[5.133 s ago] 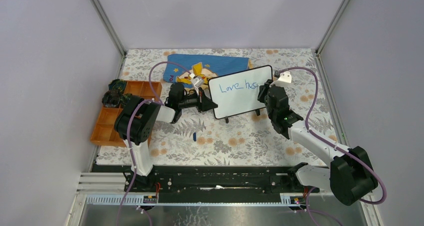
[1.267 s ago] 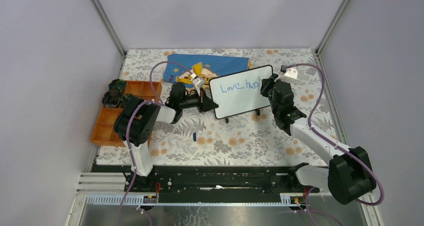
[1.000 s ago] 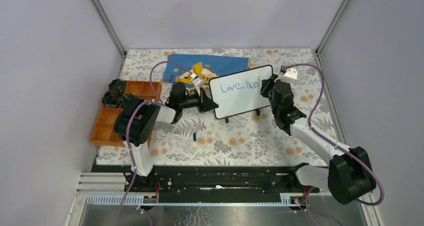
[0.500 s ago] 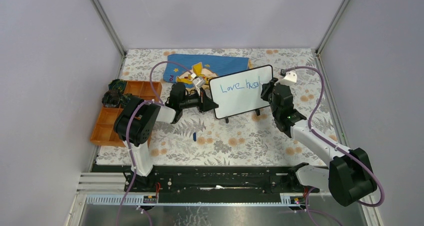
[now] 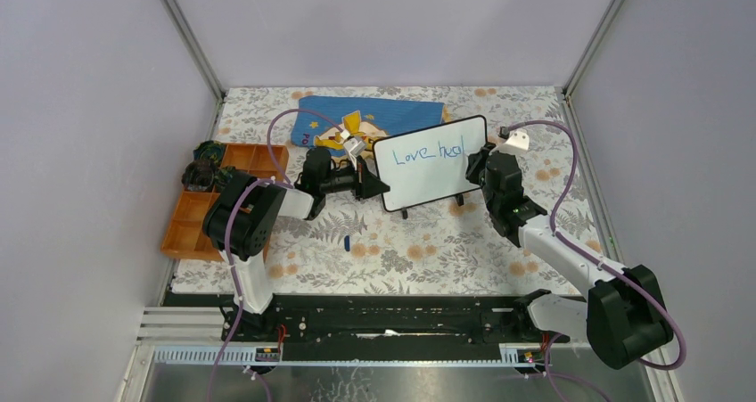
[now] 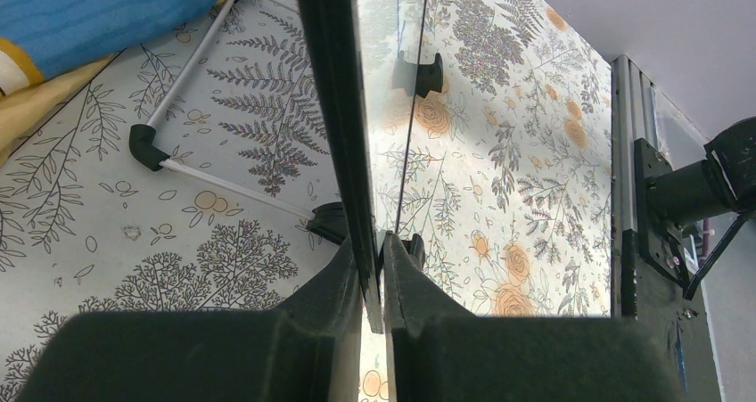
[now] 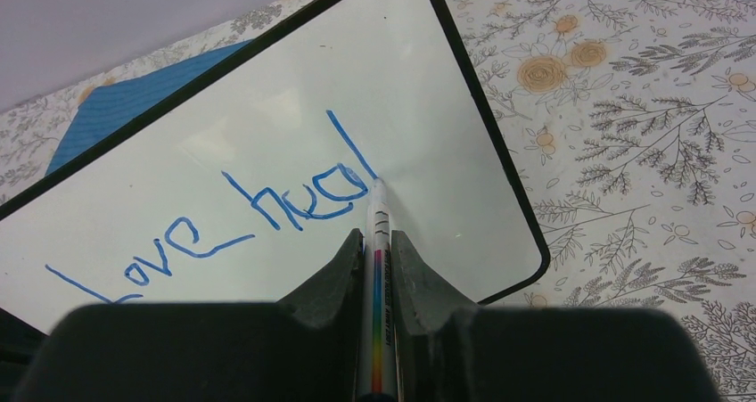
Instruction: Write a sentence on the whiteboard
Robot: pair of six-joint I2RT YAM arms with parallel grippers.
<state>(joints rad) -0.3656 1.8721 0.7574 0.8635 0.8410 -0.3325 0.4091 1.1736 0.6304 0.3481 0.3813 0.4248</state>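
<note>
R tool (image 7: 376, 238) gripping marker (image 7: 379, 208), tip at "heal" end on whiteboard (image 7: 419, 108), L tool (image 6: 373, 252) clamped on its edge; sentence (image 7: 294, 208) prob needs "s" next.

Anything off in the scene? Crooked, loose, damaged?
Nothing damaged or spilled. Two small things: the whiteboard stands skewed on the tablecloth, its right end farther back, and a small dark blue piece, maybe a marker cap, lies loose on the cloth near the left arm.

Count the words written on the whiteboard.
2. On the whiteboard, "Love" is at the left and "heal" is to its right, with the marker tip at the foot of its last letter. The top view shows the whole board, so none are hidden.
</note>
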